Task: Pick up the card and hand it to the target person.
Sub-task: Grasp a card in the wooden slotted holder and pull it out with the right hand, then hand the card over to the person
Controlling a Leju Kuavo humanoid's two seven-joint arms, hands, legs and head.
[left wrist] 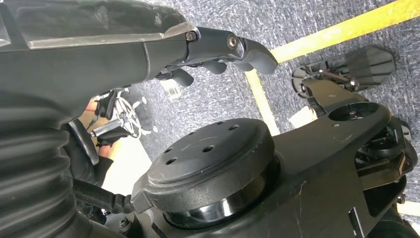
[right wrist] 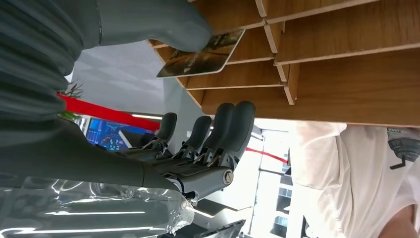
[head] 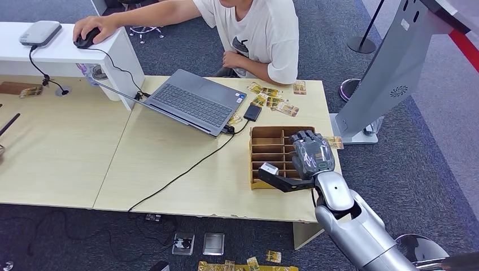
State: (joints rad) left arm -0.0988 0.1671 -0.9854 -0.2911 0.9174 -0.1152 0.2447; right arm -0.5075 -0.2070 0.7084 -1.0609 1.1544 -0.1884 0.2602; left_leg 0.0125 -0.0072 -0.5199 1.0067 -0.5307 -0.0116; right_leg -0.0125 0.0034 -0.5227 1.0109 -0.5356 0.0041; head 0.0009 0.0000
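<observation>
A wooden slotted card box [head: 271, 148] stands at the table's right end. My right hand [head: 310, 152] hovers over its right side, fingers stretched out and apart. Close up, a gold-printed card [right wrist: 200, 54] lies against the box dividers [right wrist: 317, 44] with my thumb [right wrist: 158, 25] touching its edge; my dark fingers [right wrist: 218, 129] stay clear of it. A gold card [head: 334, 142] pokes out just right of the hand. The person in a white T-shirt [head: 265, 34] sits across the table. My left hand [left wrist: 218, 49] hangs at my side, holding nothing.
An open laptop [head: 195, 101] and a dark phone [head: 252, 112] lie left of the box, a cable trailing to the front edge. Loose cards [head: 274, 99] are scattered near the person. A grey kiosk [head: 390, 73] stands to the right. More cards [head: 248, 264] lie on the floor.
</observation>
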